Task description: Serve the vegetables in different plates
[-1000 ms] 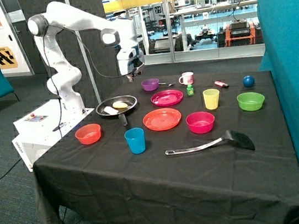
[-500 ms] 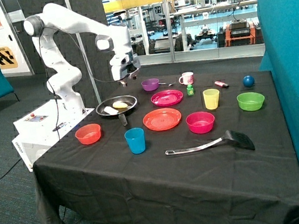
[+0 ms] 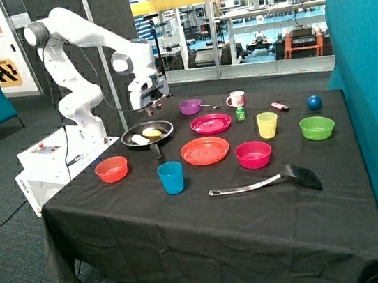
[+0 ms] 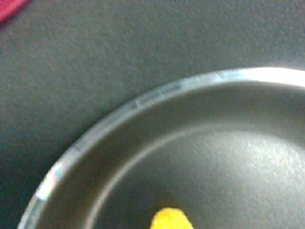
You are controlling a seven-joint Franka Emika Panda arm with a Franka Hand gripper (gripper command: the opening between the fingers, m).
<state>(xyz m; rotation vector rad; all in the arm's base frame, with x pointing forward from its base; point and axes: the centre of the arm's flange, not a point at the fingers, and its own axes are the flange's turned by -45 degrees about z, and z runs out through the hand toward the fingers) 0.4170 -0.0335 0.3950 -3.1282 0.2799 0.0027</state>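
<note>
Gripper [image 3: 154,107] above frying pan [image 3: 163,127], jaw state not discernible; whitish chunk [image 3: 140,139] and yellow piece [image 3: 151,132] both inside pan, at 9 o'clock from magenta plate [image 3: 211,123] — orange plate [image 3: 205,150] bare too. Descend centred over one piece, clear of pan rim. Wrist view: only yellow tip [image 4: 171,220] and rim — outside view alone gives both pieces and plates.

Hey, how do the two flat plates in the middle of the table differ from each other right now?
The orange-red plate lies nearer the table's front edge, beside the blue cup; the magenta-pink plate lies behind it, closer to the purple bowl. The orange-red plate looks slightly larger in the outside view, though it is also closer to that camera. Both are round, flat, empty, and lie on the black cloth.
</note>
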